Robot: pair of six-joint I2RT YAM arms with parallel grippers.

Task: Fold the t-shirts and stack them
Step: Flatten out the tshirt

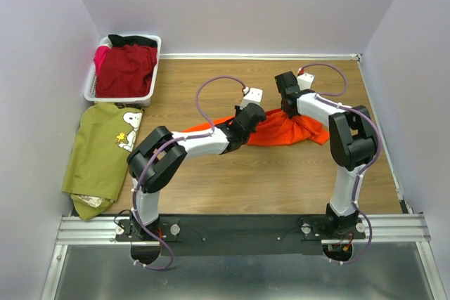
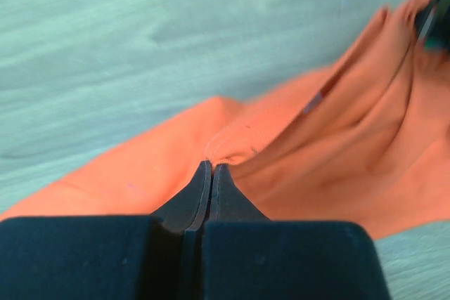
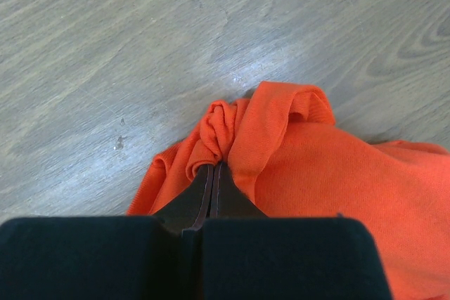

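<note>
The left end effector (image 2: 212, 165) has its jaws pressed together, pinching a small raised fold of the orange t-shirt (image 2: 316, 166) right at the tips. The right end effector (image 3: 216, 165) is likewise closed, nipping a bunched knot of the same orange cloth at its edge. In the top view the shirt lies crumpled on the desk (image 1: 281, 180), stretched between the two end effectors, with a thin strip trailing left of the left one.

A small dark mark on the cloth, ahead and right of the left tips, is too blurred to read.

Well to the left of the left end effector lies the olive green t-shirt (image 1: 98, 152) with a cartoon-dog print (image 1: 128, 130); any lettering there is too small to read. Beyond it, the white basket (image 1: 90, 93) holds the dark red t-shirt (image 1: 126, 69).
</note>
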